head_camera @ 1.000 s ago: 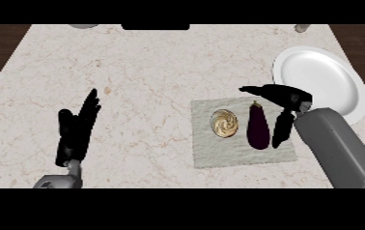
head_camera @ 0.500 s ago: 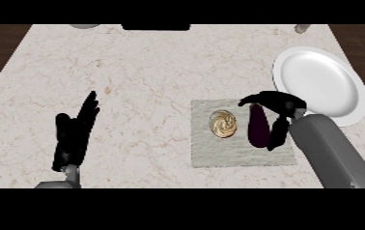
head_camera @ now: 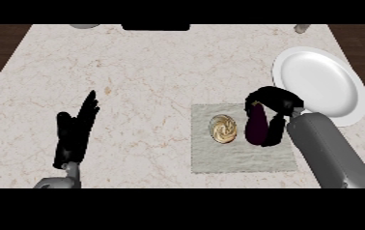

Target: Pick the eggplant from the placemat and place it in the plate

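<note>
A single view looks steeply down from head height onto the marble counter (head_camera: pixel 157 74), facing away from the robot's body toward the counter's far edge. The grey placemat (head_camera: pixel 242 151) serves as the landmark, sitting right of centre and low in the view. The white plate (head_camera: pixel 317 84) lies beyond it to the right, cut by no edge. Both forearms enter from the lower edge, nearer than the placemat. No second view shares the scene.

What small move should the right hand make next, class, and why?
Probably close the fingers round the eggplant: the right hand arches over its upper end, but it lies on the placemat, and the plate beside holds nothing.
</note>
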`<action>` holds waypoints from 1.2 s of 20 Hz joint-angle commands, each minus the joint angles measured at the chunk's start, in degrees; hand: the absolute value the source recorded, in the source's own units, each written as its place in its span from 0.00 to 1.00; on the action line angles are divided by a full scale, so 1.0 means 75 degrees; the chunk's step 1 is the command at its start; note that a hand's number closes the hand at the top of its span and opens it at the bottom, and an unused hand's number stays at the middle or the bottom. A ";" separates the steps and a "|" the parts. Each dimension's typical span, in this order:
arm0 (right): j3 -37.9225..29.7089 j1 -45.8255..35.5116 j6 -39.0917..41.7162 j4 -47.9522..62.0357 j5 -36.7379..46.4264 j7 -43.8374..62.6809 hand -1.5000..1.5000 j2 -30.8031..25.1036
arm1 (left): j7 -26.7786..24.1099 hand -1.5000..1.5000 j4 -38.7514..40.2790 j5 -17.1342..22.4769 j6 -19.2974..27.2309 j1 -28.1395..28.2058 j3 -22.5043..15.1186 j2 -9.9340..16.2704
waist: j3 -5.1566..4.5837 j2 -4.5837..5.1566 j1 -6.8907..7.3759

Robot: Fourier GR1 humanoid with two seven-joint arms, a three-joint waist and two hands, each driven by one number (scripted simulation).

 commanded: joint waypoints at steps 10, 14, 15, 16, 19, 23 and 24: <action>-0.1080 0.0044 -0.2960 -0.1287 0.0492 0.1698 1.00 0.0674 | -0.0020 0.50 0.0350 0.0040 -0.0003 -0.0218 0.0192 -0.0034 | 0.0015 -0.0003 -0.0114; -0.1062 0.0389 -0.3105 -0.2602 0.0547 0.2173 1.00 0.0834 | -0.0303 0.50 0.0171 0.0039 -0.0093 0.0200 0.0129 -0.0050 | 0.0013 -0.0017 -0.0098; -0.1452 0.0408 -0.2807 -0.2829 0.0178 0.1795 1.00 0.0357 | 0.0211 0.50 0.0065 -0.0201 0.0197 -0.0158 -0.0061 -0.0238 | 0.0017 -0.0013 -0.0128; -0.1549 0.0512 -0.3038 -0.3253 0.0119 0.1929 1.00 0.0455 | 0.0078 0.50 0.0334 -0.0191 0.0210 -0.0311 0.0064 -0.0181 | 0.0015 -0.0022 -0.0194; -0.2284 0.0396 -0.3934 -0.3582 0.0196 0.2110 1.00 0.0158 | 0.0028 0.50 0.0013 0.0036 -0.0107 0.0029 0.0251 0.0147 | 0.0019 -0.0027 -0.0147; -0.2455 0.0485 -0.3701 -0.4492 0.0316 0.3220 1.00 0.0331 | 0.0534 0.50 -0.0126 -0.0188 0.0234 -0.0376 0.0038 -0.0180 | 0.0017 -0.0004 -0.0106; -0.2701 0.0387 -0.3567 -0.4177 0.0182 0.3141 1.00 0.0156 | 0.0324 0.50 -0.0092 -0.0092 -0.0008 -0.0216 0.0003 -0.0137 | 0.0017 0.0012 -0.0061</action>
